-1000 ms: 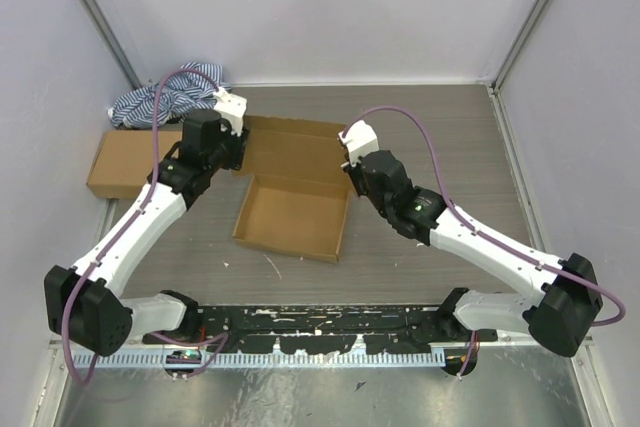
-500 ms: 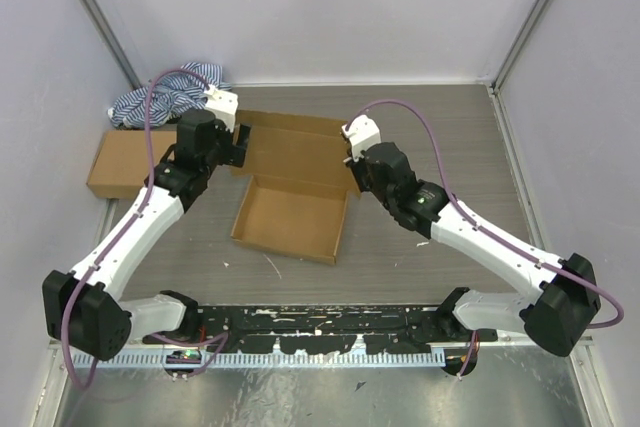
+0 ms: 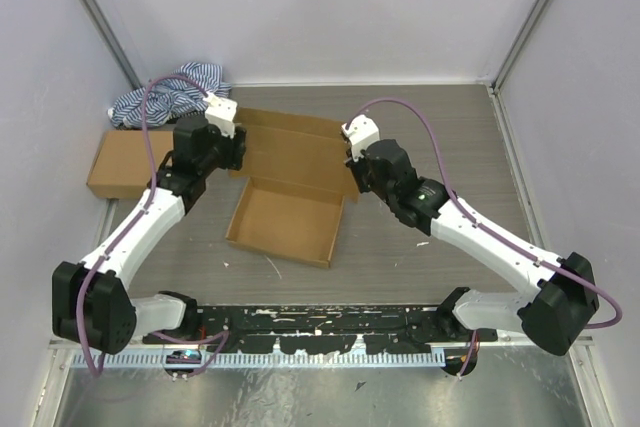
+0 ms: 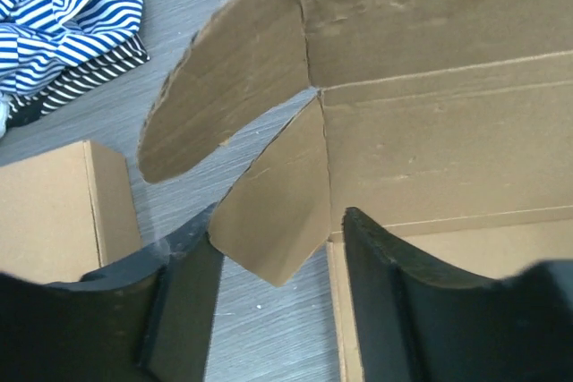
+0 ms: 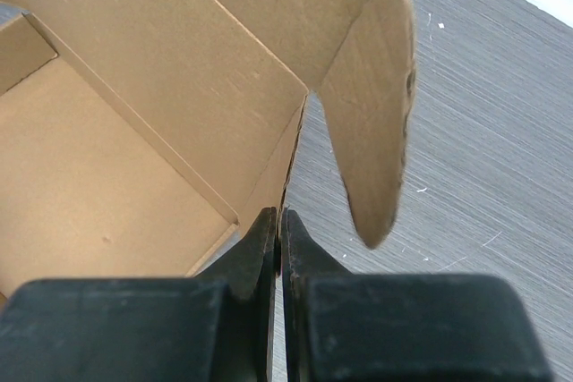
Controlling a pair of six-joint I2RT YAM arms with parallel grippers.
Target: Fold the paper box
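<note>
Far left, back corner: striped cloth [image 3: 165, 97] bunched at the foot of the left wall. Just in front of it lies a closed ready-made box [image 3: 125, 162], its short end close to that wall and its right end near the left arm. Little room on this side.

Left gripper [image 3: 234, 154]: sits at the back-left corner of the paper box [image 3: 285, 217]. In the left wrist view its fingers [image 4: 192, 301] are spread wide. A small corner flap [image 4: 277, 207] stands between them, gripped by neither. A larger rounded flap [image 4: 224, 87] rises just beyond it.

Paper box: centre of the table [image 3: 440, 127], tray open upward with its walls raised. The lid panel stands behind it toward the back wall. The tray's near edge is well back from the arm bases.

Right gripper [image 3: 355, 179]: at the tray's back-right corner. In the right wrist view the fingers [image 5: 255, 248] are pressed together to a hairline gap, with the side wall's thin edge running down into it, so it is pinching the cardboard. A rounded flap [image 5: 376, 131] hangs just to its right.

Right of the box: grey table surface runs to the right wall, crossed only by the right arm.
</note>
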